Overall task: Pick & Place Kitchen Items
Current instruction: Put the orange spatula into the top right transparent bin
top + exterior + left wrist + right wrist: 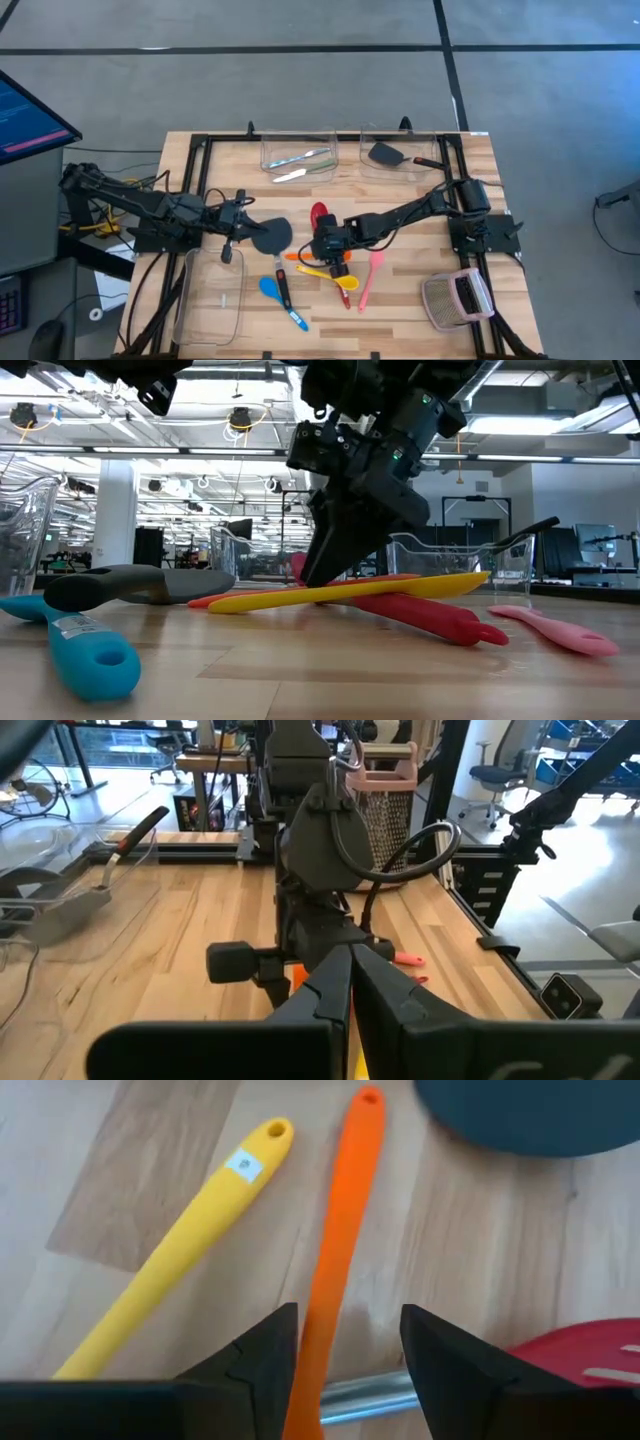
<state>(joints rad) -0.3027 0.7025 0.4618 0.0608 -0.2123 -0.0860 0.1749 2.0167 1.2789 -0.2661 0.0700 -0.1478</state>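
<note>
Right gripper (345, 1355) low over table (400, 200), jaws parted astride orange spatula (335, 1270) handle, not clamped. Yellow spoon (185, 1245) just beside; red slotted spoon (590, 1355) opposite side. Left gripper (238, 228) closed, near black turner (270, 236).

A yellow spoon (190, 1235) is lying beside an orange spatula (335, 1250) on the pale, light-brown wooden table (400, 310), which is showing darker grain streaks. A red slotted spoon (320, 215) is glowing next to a black turner (270, 236). A blue spoon (80, 645) is carrying a small white label, and a pink spatula (370, 280) is lying pale against the wood. The cutlery (300, 160) in the clear bin (268, 150) is looking silvery, perhaps with a greenish tint. A second black turner (390, 155) is showing a red band on its handle.
</note>
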